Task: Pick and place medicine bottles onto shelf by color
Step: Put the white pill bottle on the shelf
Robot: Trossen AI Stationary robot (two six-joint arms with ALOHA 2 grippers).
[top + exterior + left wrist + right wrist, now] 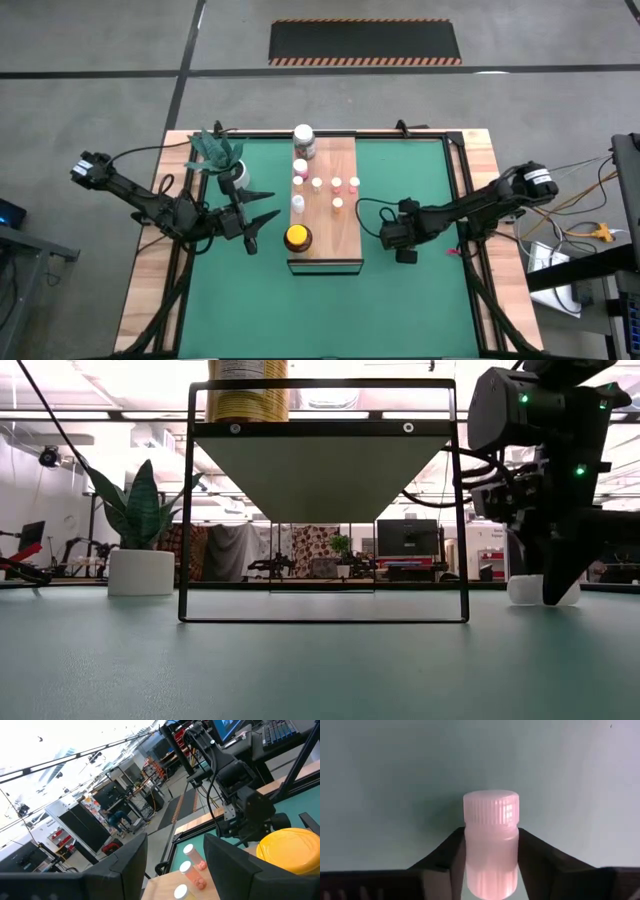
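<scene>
The wooden shelf (340, 225) stands on the green mat, raised on a black frame (187, 510). On it stand an amber jar with a yellow lid (297, 238), a white-lidded jar (303, 135) and several tiny bottles (336, 184). My right gripper (398, 242) is on the mat to the right of the shelf, shut on a small pink bottle (491, 827). My left gripper (262, 222) is open and empty, left of the shelf, its fingers pointing at the tiny bottles. My right gripper pinches the pink bottle's body just below its ribbed cap (490, 852), one finger on each side. The fingers come slanting down from the table's right. The bottle appears to lie on the mat (525, 590), its cap pointing away from the wrist.
A white pot with a green plant (225, 160) stands at the mat's far left, close behind my left arm. The shelf's black frame legs stand between the two grippers. Bare green mat (420, 310) lies in front of the shelf.
</scene>
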